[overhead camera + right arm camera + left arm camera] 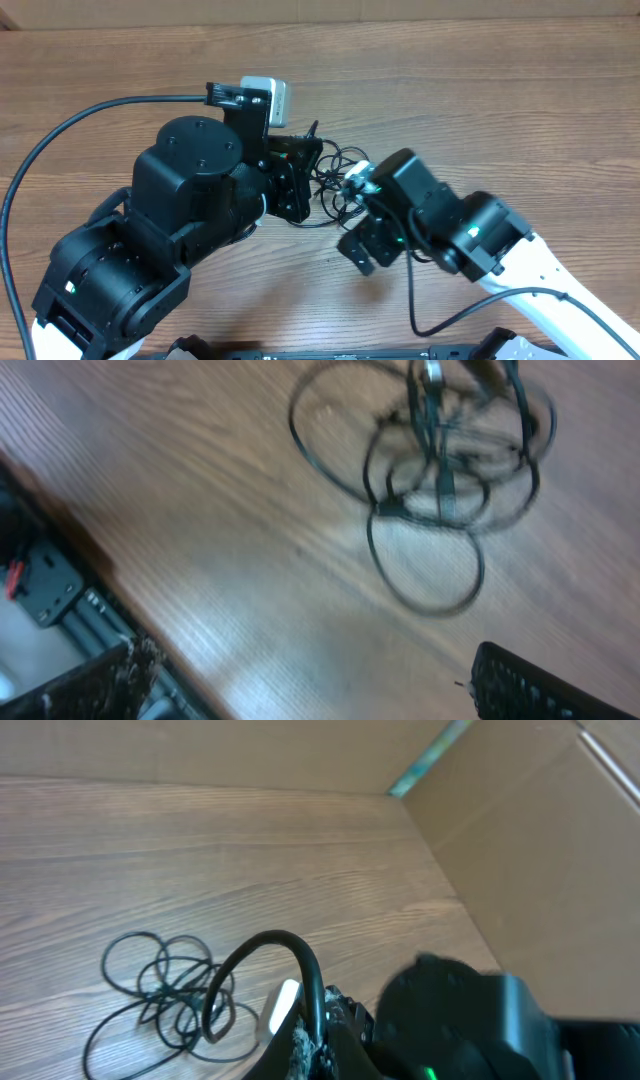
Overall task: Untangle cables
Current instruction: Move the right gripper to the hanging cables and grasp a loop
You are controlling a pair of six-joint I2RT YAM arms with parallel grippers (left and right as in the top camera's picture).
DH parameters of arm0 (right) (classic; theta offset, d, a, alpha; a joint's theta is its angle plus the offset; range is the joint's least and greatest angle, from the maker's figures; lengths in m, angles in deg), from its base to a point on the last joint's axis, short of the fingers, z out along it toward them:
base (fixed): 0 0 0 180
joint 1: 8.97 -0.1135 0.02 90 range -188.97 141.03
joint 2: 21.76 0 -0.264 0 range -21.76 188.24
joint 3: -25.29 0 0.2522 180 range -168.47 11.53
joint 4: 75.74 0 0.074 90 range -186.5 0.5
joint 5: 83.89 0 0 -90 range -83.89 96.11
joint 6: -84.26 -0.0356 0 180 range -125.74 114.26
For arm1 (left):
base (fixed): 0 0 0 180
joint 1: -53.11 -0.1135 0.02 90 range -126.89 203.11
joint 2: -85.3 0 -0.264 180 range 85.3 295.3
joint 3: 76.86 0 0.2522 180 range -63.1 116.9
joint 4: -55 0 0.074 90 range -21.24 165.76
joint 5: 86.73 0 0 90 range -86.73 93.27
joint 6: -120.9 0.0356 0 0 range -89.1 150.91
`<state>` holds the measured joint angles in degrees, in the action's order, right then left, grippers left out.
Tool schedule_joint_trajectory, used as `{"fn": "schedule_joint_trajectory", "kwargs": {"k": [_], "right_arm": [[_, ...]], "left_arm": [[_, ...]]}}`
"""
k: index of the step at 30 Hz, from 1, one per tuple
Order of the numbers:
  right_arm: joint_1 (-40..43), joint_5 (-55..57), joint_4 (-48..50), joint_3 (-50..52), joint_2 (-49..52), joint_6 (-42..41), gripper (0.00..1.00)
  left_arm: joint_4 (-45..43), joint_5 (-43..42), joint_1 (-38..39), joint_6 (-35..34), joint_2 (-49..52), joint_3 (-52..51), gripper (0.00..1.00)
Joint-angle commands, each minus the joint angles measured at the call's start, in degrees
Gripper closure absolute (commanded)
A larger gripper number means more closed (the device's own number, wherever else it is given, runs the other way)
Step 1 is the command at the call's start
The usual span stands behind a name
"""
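Cables [441, 480] ahead of right end effector [310, 695]

Right pincer [310, 665] — jaws wide apart

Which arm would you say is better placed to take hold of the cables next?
Right, probably. The right gripper is open, with the cables lying ahead of its spread fingers. In the left wrist view they sit off to one side, partly behind a loop of cable held in the left gripper.

Bulky black arms [190, 190], white lower links [565, 295].
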<state>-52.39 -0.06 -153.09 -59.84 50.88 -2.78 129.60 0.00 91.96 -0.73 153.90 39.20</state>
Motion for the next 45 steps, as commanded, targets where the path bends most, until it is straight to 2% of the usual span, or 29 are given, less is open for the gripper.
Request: {"fn": "schedule_joint_trajectory", "kwargs": {"k": [1,7,11,15,23,25,27,30,31,32,36,39,45], "right_arm": [[-1.9,5.11,4.7,-2.54,-1.16,-2.97,0.0],[-1.51,4.94,14.21,-2.51,-1.46,-6.19,0.0],[-1.51,6.16,15.96,-2.51,-0.11,-6.12,0.0],[-1.51,13.07,15.5,-2.51,1.86,-6.16,0.0],[-1.42,13.86,19.52,-2.49,4.85,-6.16,0.0],[-1.4,13.88,20.24,-2.49,5.01,-6.16,0.33],[-1.42,13.86,20.92,-2.49,5.01,-6.21,0.56],[-1.42,13.86,21.33,-2.49,5.01,-7.45,0.79],[-1.42,13.84,21.51,-2.49,5.01,-8.87,0.91],[-1.42,13.73,21.57,-2.51,5.01,-9.79,0.96],[-1.46,12.85,22.6,-2.56,4.59,-16.17,0.96],[-1.46,9.27,23.5,-2.73,2.99,-20.02,0.96],[-1.46,-0.2,25.7,-2.75,-4.09,-28.48,0.96]], "left_arm": [[0.74,3.69,-0.26,-0.76,0.07,0.35,0.96],[1.53,3.34,-0.26,-2.25,0.07,0.35,0.96],[1.49,0.33,-0.26,-7.37,-0.17,0.35,0.96],[1.33,-2.05,-0.26,-10.99,-0.7,0.35,0.96],[0.2,-2.95,-0.26,-12.37,-2.38,0.35,0.96],[0.61,-1.29,-0.26,-12.26,-2.75,0.35,0.96],[1.03,0.02,-0.26,-12.26,-2.78,0.35,0.96],[1.25,0.7,-0.26,-12.28,-2.75,0.35,0.96],[1.36,0.83,-0.26,-12.26,-2.69,0.35,0.96],[1.49,0.96,-0.26,-12.26,-2.64,0.35,0.96],[1.88,2.14,-0.26,-12.09,-2.62,0.35,0.96],[2.8,6.58,-0.26,-12.04,-2.62,0.35,0.96],[8.15,27.87,-0.26,-9.07,-1.81,0.35,0.94]]}}
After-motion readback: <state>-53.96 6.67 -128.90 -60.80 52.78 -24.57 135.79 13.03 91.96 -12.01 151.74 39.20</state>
